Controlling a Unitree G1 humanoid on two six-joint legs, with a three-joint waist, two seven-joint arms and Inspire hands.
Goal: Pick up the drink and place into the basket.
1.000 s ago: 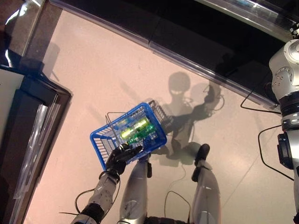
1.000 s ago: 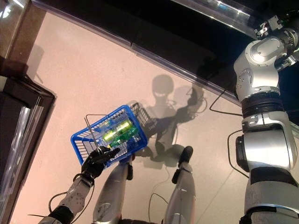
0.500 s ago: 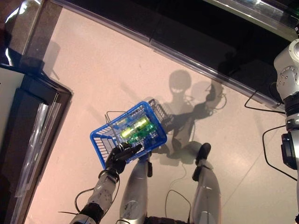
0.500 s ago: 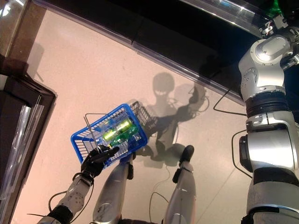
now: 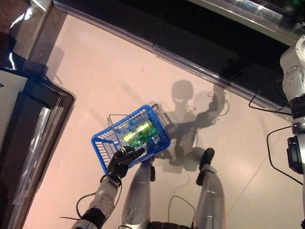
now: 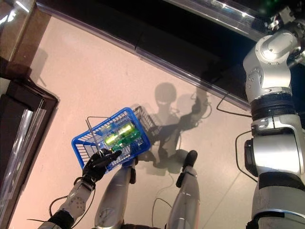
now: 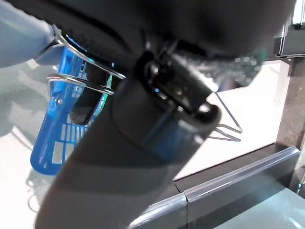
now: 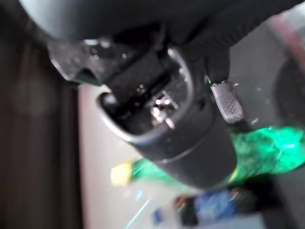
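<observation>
My left hand [image 5: 121, 160] is shut on the wire handle [image 7: 86, 59] of a blue plastic basket [image 5: 122, 123], held just above the floor in front of me. Green and yellow drinks [image 5: 138, 131] lie inside it. My right arm [image 6: 271, 52] reaches up to the far right, into the dark shelf. In the right wrist view the right hand [image 8: 186, 138] is close in front of a green bottle [image 8: 271, 152] with a yellow cap [image 8: 121, 174]. Whether its fingers hold that bottle is hidden.
A long dark shelf unit with a glass edge [image 5: 190, 45] runs across the far side. A dark cabinet with a glass door [image 5: 28, 129] stands at the left. Pale floor [image 5: 95, 71] lies between them.
The right arm has shifted slightly upward towards the shelf. The basket and the left hand have stayed where they were.
</observation>
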